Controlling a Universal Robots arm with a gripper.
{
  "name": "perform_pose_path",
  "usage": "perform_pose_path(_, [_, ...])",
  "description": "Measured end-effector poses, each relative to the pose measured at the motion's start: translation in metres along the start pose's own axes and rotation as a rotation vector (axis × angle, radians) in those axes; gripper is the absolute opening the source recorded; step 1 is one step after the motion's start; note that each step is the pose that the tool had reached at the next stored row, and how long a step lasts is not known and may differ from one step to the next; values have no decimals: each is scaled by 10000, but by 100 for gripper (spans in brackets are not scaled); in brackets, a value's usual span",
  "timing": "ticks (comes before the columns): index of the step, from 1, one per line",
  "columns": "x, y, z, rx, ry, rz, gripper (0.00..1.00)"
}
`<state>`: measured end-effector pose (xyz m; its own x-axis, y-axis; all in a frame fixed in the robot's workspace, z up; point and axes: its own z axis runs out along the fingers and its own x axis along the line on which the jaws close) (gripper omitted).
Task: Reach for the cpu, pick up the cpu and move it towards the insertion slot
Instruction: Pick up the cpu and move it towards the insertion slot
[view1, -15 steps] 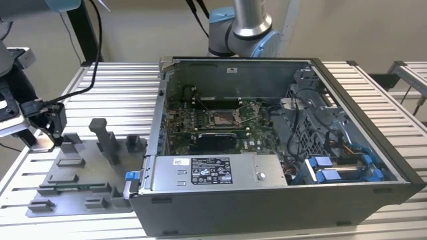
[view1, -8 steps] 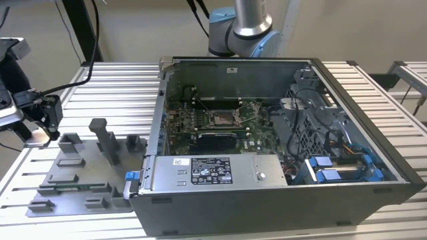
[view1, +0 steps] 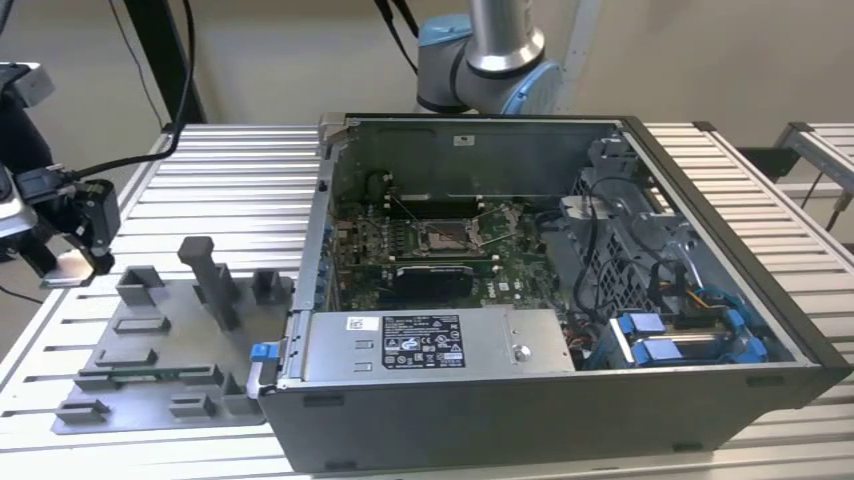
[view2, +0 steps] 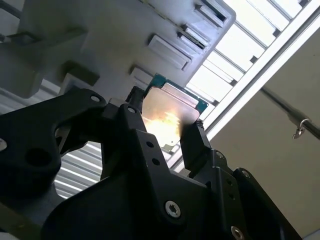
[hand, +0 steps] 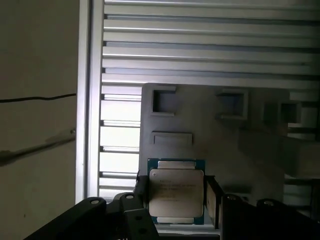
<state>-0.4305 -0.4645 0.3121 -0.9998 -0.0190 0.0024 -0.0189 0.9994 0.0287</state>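
Fingers tight on cpu, aloft near fixture.

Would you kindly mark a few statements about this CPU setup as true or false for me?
1. The gripper is shut on the cpu. True.
2. The cpu sits in the insertion slot. False: the insertion slot lies inside the computer case, while the cpu is in the gripper outside it, toward the exterior view's left.
3. The computer case lies open, its circuit board exposed. True.
4. The grey fixture plate lies inside the case. False: the grey fixture plate lies on the slatted table beside the case.
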Motion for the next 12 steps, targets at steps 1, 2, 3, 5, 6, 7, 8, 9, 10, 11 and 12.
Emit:
perform_pose_path(1, [0,0,-8,8,1,0,0])
perform_pose_path(2, [0,1,-17,13,1,0,0])
perform_pose_path(3, [0,1,-27,16,2,0,0])
perform_pose_path(5, [0,2,-49,16,0,0,0])
perform_pose_path(6, [0,2,-62,20,0,0,0])
perform_pose_path(7, [0,2,-74,28,1,0,0])
perform_pose_path(8, [0,3,-84,33,2,0,0])
perform_pose_path(9, [0,3,-95,41,1,0,0])
perform_pose_path(10, [0,3,-103,48,1,0,0])
perform_pose_path(11, [0,3,-111,51,1,0,0])
perform_pose_path(12, [0,4,-122,53,2,0,0])
